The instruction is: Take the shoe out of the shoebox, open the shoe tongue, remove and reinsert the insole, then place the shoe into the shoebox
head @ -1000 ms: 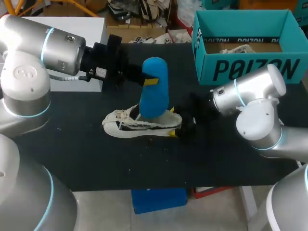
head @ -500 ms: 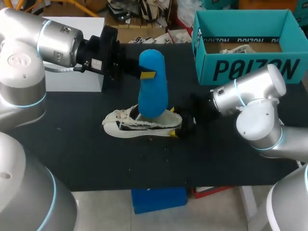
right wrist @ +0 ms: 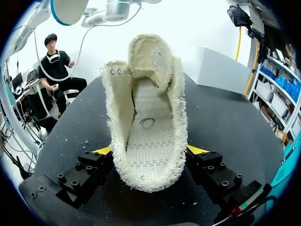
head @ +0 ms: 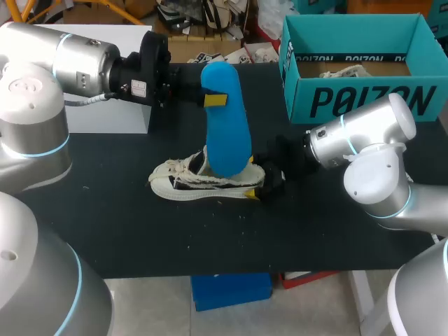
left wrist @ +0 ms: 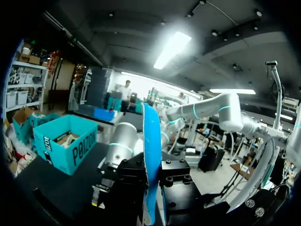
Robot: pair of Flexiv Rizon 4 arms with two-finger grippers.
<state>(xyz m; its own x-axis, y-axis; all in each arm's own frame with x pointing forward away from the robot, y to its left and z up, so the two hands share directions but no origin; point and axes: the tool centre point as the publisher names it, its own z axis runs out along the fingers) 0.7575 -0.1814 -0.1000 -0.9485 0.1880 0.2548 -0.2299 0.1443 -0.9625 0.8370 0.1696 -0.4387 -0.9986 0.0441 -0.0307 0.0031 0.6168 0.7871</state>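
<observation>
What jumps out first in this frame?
A bright blue insole stands upright over the middle of the table, pinched by the left gripper. Right under it lies a cream shoe, its heel clamped by the right gripper. A teal shoebox sits open at the far right corner.

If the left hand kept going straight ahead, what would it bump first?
The left hand holds the blue insole; beyond that, probably my right arm, with the shoebox off to the side, though depth is unclear.
</observation>
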